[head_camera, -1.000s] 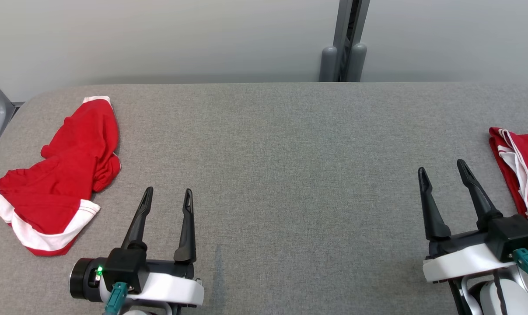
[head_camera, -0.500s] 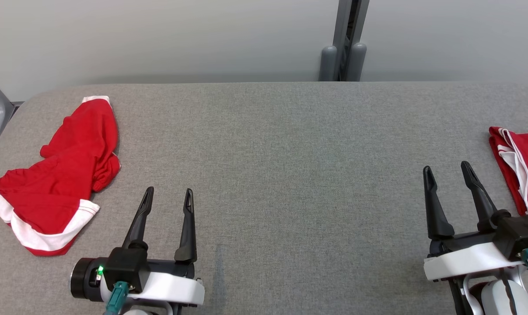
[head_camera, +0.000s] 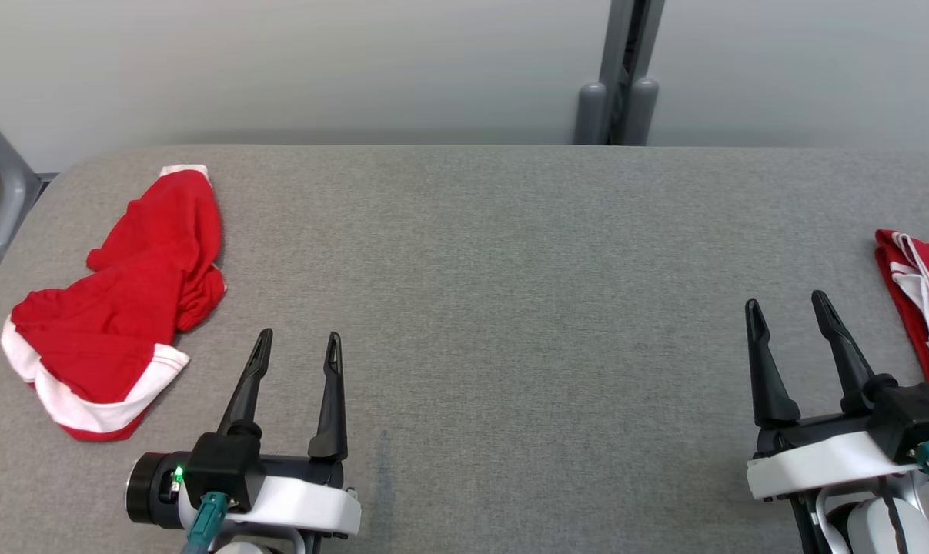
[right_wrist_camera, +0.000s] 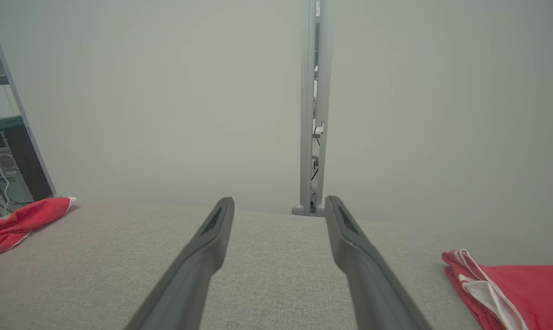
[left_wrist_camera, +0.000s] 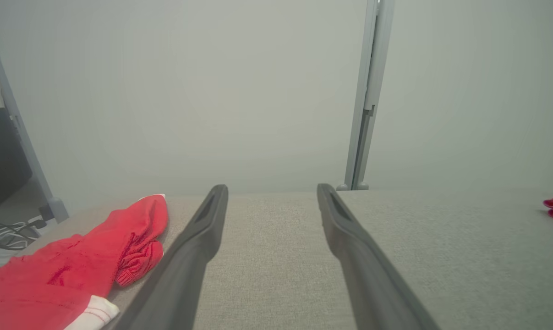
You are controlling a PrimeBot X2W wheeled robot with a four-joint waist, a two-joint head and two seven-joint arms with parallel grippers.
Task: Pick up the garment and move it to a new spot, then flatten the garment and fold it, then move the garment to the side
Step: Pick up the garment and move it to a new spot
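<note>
A grey fabric-covered table spans the head view. Two red garments with white trim lie on it. The crumpled red garment sits at the left of the frame, bunched in loose folds, with a white hem band at its lower end and a white edge at its top. The folded red garment lies flat at the right edge. There are two grippers: the left gripper at lower left and the right gripper at lower right. Both have their fingers spread apart and hold nothing.
</note>
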